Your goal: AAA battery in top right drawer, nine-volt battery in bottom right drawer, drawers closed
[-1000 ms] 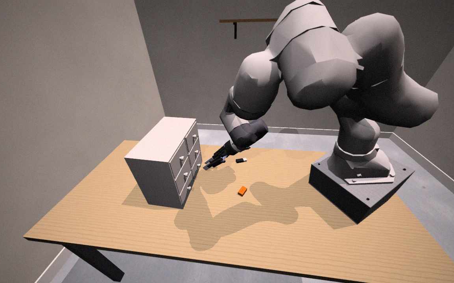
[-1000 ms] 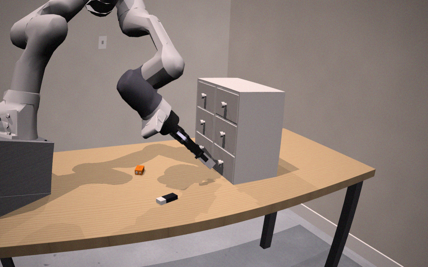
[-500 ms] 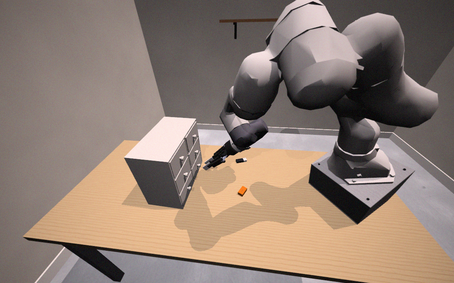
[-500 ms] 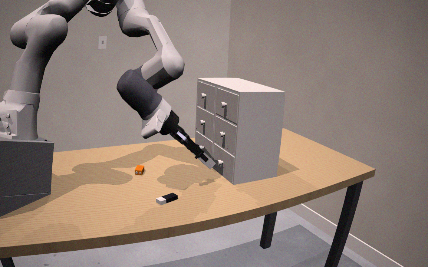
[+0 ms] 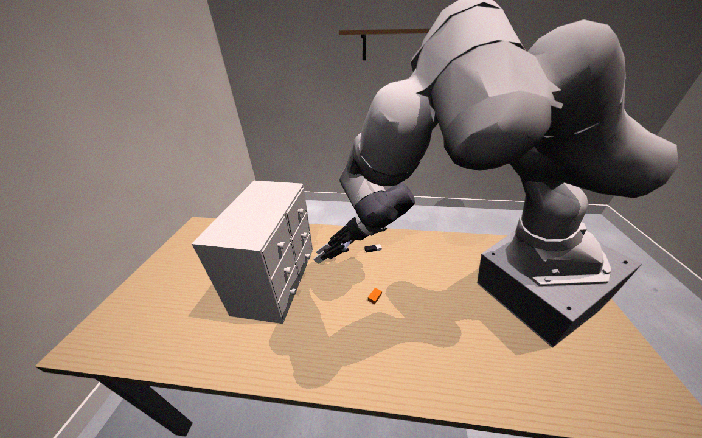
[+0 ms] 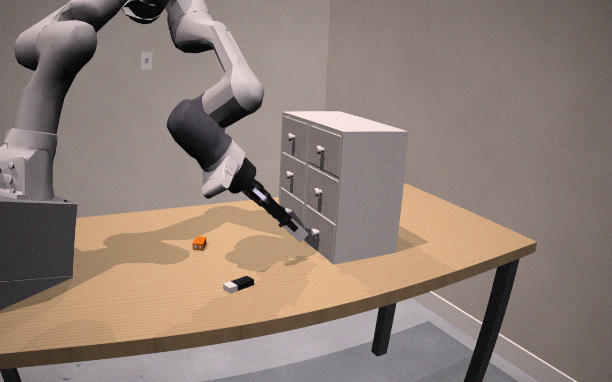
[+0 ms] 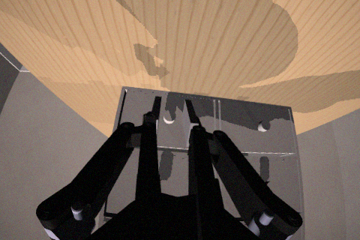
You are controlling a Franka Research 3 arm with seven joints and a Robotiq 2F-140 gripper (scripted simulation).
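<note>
Nine-volt: the orange battery (image 5: 375,295) (image 6: 199,243) lies on the table (image 5: 179,348) (image 6: 132,309) (image 7: 94,52), left of the chest (image 5: 239,283) (image 6: 369,190) (image 7: 240,139) from the exterior side.
Gripper (image 5: 319,255) (image 6: 301,235) (image 7: 172,107): fingers slightly parted, gripping nothing, right by the bottom-right knob (image 5: 307,255) (image 6: 315,232) (image 7: 169,120).
Stick (image 5: 373,248) (image 6: 238,284): black and white, nearer than the battery.
Drawers: all look pushed in.

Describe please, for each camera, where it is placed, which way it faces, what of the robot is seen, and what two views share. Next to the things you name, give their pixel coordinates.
Top: high to one side, looking down across the chest (image 5: 244,218) (image 6: 369,190) (image 7: 240,135) and table (image 5: 179,348) (image 6: 132,313) (image 7: 210,26); arm, base and gripper (image 5: 318,255) (image 6: 302,235) (image 7: 172,107) show.
Exterior: roughly opposite side, lower, looking across the table; arm, base and gripper show.
Wrist: on the arm's end, looking along the fingers at the drawer fronts; only the gripper shows.
Shared: top and exterior both show the orange nine-volt battery (image 5: 375,295) (image 6: 199,243).
</note>
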